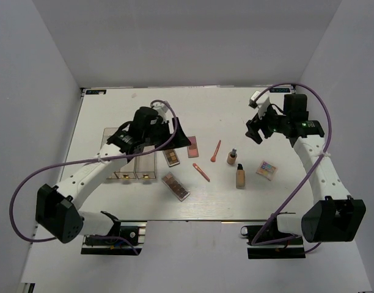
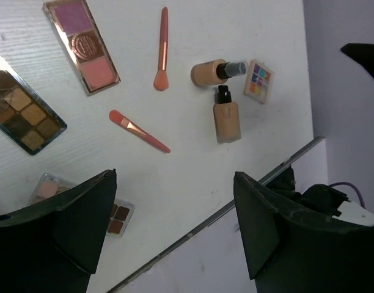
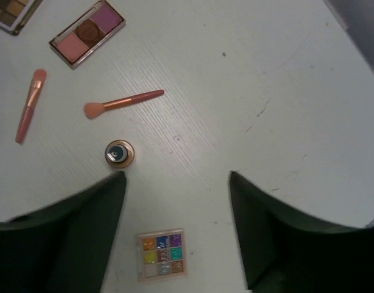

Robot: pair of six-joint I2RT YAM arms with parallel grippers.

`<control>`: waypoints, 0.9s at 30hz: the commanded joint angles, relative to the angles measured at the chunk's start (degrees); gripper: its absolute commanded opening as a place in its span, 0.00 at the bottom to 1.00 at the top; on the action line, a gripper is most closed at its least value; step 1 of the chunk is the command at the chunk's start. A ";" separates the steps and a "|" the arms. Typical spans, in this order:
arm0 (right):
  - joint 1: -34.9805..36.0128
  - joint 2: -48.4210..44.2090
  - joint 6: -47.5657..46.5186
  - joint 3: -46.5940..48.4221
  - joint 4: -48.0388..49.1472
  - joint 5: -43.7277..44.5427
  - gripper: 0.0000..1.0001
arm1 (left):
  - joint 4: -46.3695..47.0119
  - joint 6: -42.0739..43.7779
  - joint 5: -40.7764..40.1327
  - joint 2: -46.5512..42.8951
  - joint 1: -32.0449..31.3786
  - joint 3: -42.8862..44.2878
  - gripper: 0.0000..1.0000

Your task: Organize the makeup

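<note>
Black left fingers (image 2: 77, 223) and right fingers (image 3: 71, 235) gape, apparently empty.

The left arm (image 1: 89, 174) and right arm (image 1: 318, 168) have white links and black joint housings. A purple cable (image 1: 10, 210) loops along each. A green light (image 1: 305, 125) glows at the right wrist. The left gripper (image 2: 175, 176) and right gripper (image 3: 176, 174) are matte black wedges.

Table (image 3: 266, 73): white, matt, finely ribbed grain, faint scuffs.
Pink palette (image 2: 82, 46): shiny rose-gold metallic rim, powdery matt pans.
Brush (image 2: 162, 43), second brush (image 2: 138, 130): smooth coral handles, coppery metallic ferrules.
Bottle (image 2: 225, 119): smooth beige body, glossy black cap.
Small palette (image 3: 162, 254): glittery pans.
</note>
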 commanded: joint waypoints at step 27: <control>-0.14 1.76 11.42 -3.05 7.58 4.45 0.76 | -25.73 -12.88 -45.32 37.09 -11.76 23.79 0.95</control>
